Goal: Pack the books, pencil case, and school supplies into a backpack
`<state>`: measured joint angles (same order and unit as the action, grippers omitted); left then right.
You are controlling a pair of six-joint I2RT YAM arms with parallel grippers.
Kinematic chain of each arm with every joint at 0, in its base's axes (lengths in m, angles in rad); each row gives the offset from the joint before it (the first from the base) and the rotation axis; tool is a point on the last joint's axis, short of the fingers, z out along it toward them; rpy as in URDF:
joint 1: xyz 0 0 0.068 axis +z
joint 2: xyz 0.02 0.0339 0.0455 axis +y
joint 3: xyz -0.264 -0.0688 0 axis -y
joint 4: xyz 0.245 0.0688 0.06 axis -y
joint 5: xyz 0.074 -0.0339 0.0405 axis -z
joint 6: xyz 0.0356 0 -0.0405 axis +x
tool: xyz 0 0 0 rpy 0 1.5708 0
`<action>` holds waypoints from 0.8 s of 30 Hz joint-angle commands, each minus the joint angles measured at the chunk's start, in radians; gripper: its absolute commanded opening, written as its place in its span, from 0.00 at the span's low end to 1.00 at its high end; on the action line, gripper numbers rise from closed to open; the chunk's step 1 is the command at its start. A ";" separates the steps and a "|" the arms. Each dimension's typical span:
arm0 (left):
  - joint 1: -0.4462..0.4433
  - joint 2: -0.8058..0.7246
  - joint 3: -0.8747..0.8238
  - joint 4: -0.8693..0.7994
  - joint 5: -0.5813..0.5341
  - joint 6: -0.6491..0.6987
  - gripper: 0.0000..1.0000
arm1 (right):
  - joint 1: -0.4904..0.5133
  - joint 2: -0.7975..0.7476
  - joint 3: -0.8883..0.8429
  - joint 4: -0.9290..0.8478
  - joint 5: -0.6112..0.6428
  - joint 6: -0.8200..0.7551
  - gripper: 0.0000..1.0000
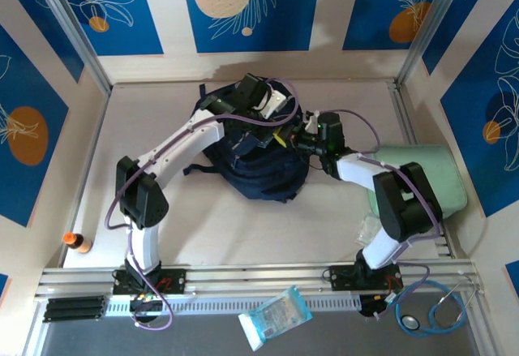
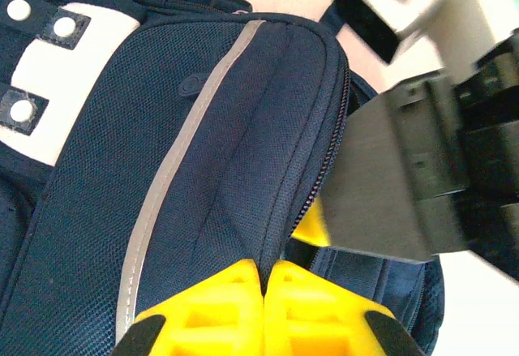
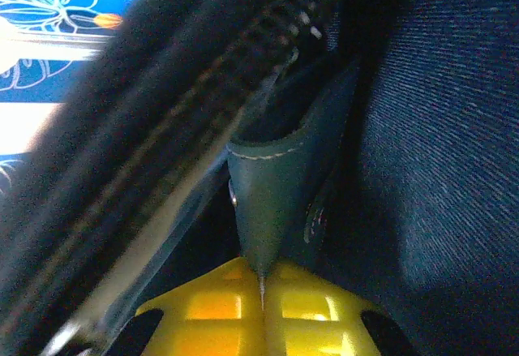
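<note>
At mid-table, on the backpack (image 1: 261,173), my left gripper (image 2: 264,291) is pinched tight on a fabric fold beside the zipper (image 2: 326,161). My right gripper (image 3: 261,287) clamps the dark tab (image 3: 272,194). I'd brace left and pull right steadily along the teeth.

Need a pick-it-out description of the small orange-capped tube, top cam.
On the pale table, find the left arm's base at the near edge, then look left toward the side wall. The orange-capped tube lies there alone. It is tiny with an orange top, unlike the big navy backpack mid-table and the mint-green case on the right.
</note>
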<state>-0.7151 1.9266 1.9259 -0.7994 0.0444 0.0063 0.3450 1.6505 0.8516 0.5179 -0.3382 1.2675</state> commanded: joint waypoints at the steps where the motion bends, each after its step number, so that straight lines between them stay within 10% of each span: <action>1: 0.008 -0.004 0.068 0.032 0.051 -0.025 0.05 | 0.020 0.045 0.065 -0.110 0.072 0.035 0.08; 8: 0.011 0.002 0.074 0.024 0.058 -0.035 0.06 | 0.016 0.062 0.133 -0.270 0.061 0.022 0.29; 17: 0.017 0.011 0.066 0.024 0.066 -0.044 0.07 | -0.088 -0.293 -0.084 -0.519 0.095 -0.161 0.50; 24: 0.021 -0.055 -0.108 0.084 0.103 -0.093 0.59 | -0.196 -0.500 -0.213 -0.725 0.133 -0.313 0.67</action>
<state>-0.7029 1.9163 1.8824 -0.7456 0.0917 -0.0540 0.1600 1.1904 0.6601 -0.0521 -0.2317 1.0584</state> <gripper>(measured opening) 0.568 0.665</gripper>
